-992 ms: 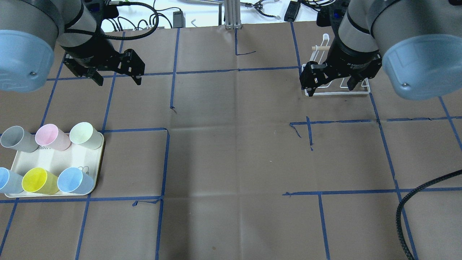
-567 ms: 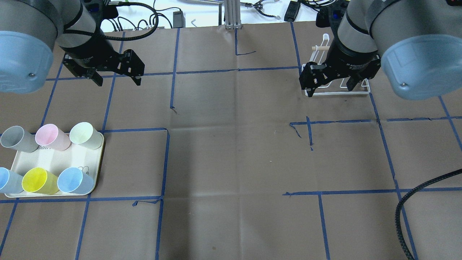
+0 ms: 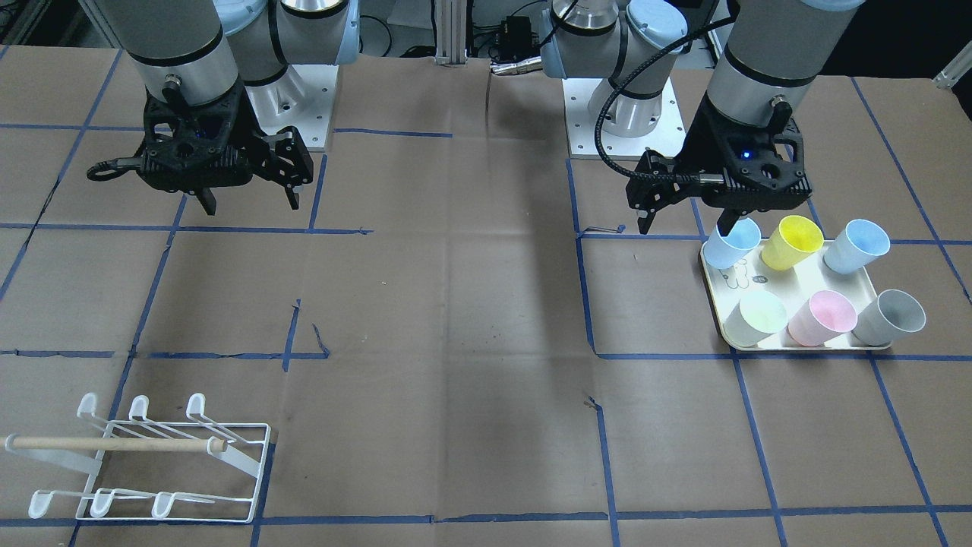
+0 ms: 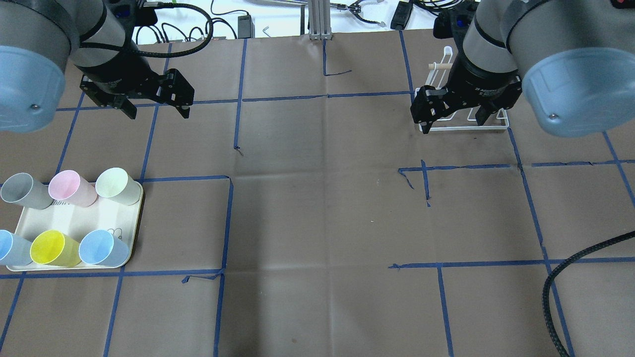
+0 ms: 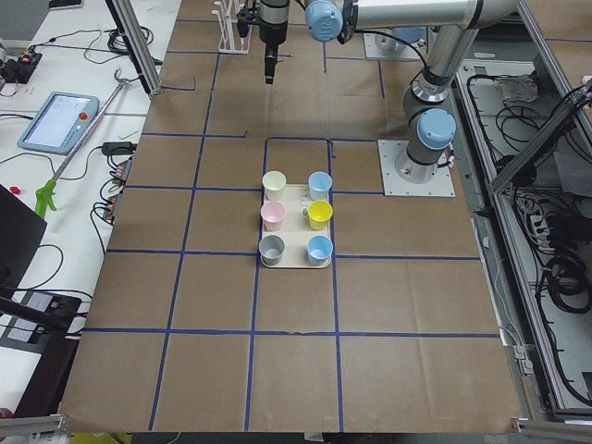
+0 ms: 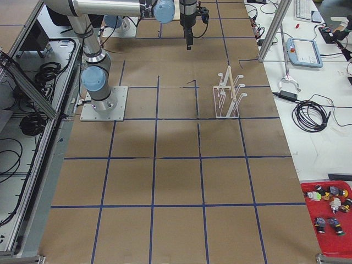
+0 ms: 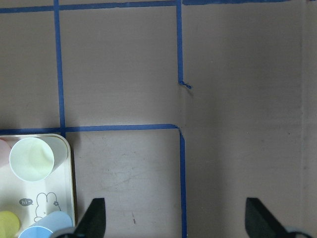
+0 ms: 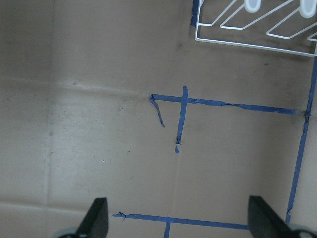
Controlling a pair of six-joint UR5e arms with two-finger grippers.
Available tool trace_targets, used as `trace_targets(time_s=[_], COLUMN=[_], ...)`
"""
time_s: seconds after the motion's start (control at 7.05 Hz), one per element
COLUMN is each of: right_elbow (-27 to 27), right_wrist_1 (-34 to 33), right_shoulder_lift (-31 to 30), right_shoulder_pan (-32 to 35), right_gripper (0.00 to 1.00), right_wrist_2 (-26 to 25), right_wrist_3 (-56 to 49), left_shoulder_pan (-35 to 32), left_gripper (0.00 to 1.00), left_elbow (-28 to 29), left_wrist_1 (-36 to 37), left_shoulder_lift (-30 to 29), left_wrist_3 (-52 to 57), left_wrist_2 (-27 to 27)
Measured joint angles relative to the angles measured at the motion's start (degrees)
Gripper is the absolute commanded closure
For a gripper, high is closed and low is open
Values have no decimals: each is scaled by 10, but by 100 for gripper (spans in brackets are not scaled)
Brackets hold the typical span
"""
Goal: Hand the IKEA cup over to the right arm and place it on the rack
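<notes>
The left gripper point(image 4: 157, 112) hangs high over the brown paper point(image 4: 317, 223), its jaws spread wide with nothing between them; in its wrist view the fingertips point(image 7: 95, 220) sit at the two lower corners, and only bare paper and a strip of blue tape point(image 7: 181, 163) lie in the gap. Off to this gripper's left side, down on the table, lies the cream tray point(image 4: 74, 218), its closest corner showing just outside the left fingertip. Six cups stand mouth-up on the tray in two rows of three; in the row farther from the robot are the grey cup point(image 4: 22, 191), the pink cup point(image 4: 67, 186) and the green cup point(image 4: 115, 184), the last being closest to the gripper. In the row nearer the robot are the outer blue cup point(image 4: 9, 248), the yellow cup point(image 4: 49, 248) and the inner blue cup point(image 4: 101, 248), which is again the one closest to the gripper; all six sit apart from both grippers.

The right gripper point(image 4: 450, 119) also hangs high above the paper, jaws wide apart and holding nothing; its fingertips point(image 8: 96, 220) frame bare paper. The rack point(image 3: 152, 445) stands on the table ahead of this gripper, away from the robot and toward its right side; a wooden rod point(image 3: 68, 443) lies across the rack's top. The rack is well apart from the tray.
</notes>
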Motion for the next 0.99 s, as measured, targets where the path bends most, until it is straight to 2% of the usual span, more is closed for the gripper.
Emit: trace_targets(time_s=[0.14,0.43,0.71,0.99], right_elbow=[0,-1,-1,-4], right_wrist_1=[0,0,0,0], right_shoulder_lift=[0,1,1,1], right_shoulder_pan=[0,0,0,0], right_gripper=[0,0,0,0], right_wrist_2=[0,0,0,1], right_wrist_3=[0,0,0,0], left_shoulder_pan=[8,66,140,195], left_gripper=[0,1,1,1], left_elbow=[-2,-23,-81,-142], left_wrist_1=[0,1,12,61], left_shoulder_lift=[3,20,58,83], left_wrist_3=[19,61,123,171], left_wrist_2=[1,0,-1,-2])
